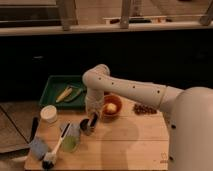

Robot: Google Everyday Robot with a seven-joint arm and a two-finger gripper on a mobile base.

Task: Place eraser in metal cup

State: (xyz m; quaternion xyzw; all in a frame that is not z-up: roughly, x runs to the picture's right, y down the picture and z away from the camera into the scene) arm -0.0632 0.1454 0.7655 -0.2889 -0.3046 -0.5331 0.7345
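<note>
The metal cup (87, 129) stands on the wooden table, left of the orange bowl. The eraser (94, 120), a dark slab with a pale edge, stands tilted with its lower end at or inside the cup's rim and its upper end just under my gripper. My gripper (92, 113) hangs straight down from the white arm, above and slightly right of the cup and touching or nearly touching the eraser's top. Whether the eraser rests on the cup's bottom is hidden.
An orange bowl (111, 106) with a yellow thing sits right of the gripper. A translucent green cup (70, 141), a brush (53, 152), a blue block (37, 147) and a white jar (49, 114) lie left. A green tray (56, 85) is behind; dark small pieces (145, 108) lie right.
</note>
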